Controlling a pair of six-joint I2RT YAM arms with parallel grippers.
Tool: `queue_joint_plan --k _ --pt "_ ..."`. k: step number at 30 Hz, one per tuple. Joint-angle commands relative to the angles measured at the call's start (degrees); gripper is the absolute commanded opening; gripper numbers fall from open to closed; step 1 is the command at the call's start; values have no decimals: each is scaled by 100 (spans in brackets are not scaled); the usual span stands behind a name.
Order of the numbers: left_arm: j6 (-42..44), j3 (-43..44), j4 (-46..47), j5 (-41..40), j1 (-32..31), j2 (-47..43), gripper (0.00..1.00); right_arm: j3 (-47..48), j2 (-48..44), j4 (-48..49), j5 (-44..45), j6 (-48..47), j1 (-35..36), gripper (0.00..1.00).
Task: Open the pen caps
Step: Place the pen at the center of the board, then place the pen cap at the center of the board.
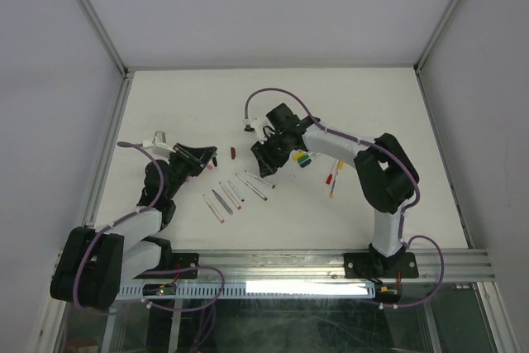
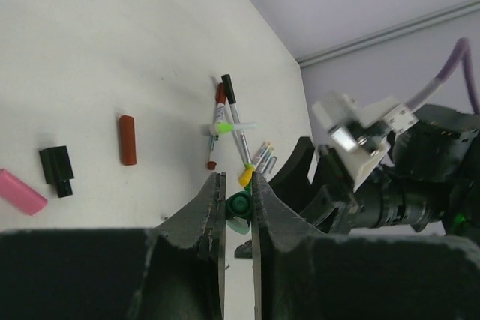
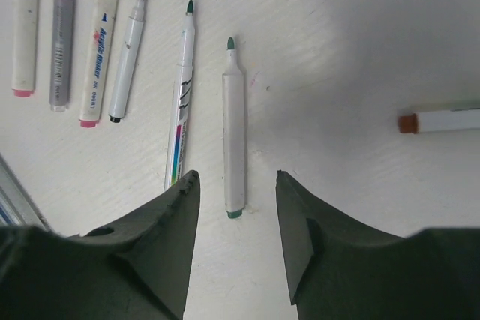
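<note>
While the left claw (image 2: 237, 182) nips what seems a green cap (image 2: 240, 206), the right claw (image 3: 236, 179) gapes empty over pens (image 3: 234, 110).

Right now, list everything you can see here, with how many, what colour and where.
uncapped pens: six, white or grey barrels with pink, purple, black or green ends, side by side below the right gripper
loose caps: four, two pink, one black and one red, lying apart ahead of the left gripper
green cap: one, green, pinched in the left gripper
capped pens: small cluster, count unclear, yellow, green, blue and red ends, right of the right gripper
table: one, white, under everything
left gripper: one, black, shut on the green cap
right gripper: one, black, open, jaws either side of a green-tipped pen, not touching it
</note>
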Motion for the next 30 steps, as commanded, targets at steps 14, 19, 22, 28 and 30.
queue_joint_plan --k 14,19,22,28,30 --pt "407 2025 -2836 -1888 -1665 581 0 -322 -1934 637 -1472 -487 -1224 45" --pt "340 3047 -3861 -2227 -1983 1430 0 -365 -2005 703 -1546 -424 -1352 45" --pt "359 3615 -4367 -2523 -2237 1887 0 -391 -2023 762 -1567 -388 -1393 44" --pt "449 4814 -5457 -2701 -2442 3012 0 -413 -2045 787 -1603 -335 -1434 44" --pt "517 5088 -5655 -2707 -2468 3269 0 -415 -2067 800 -1610 -319 -1451 44"
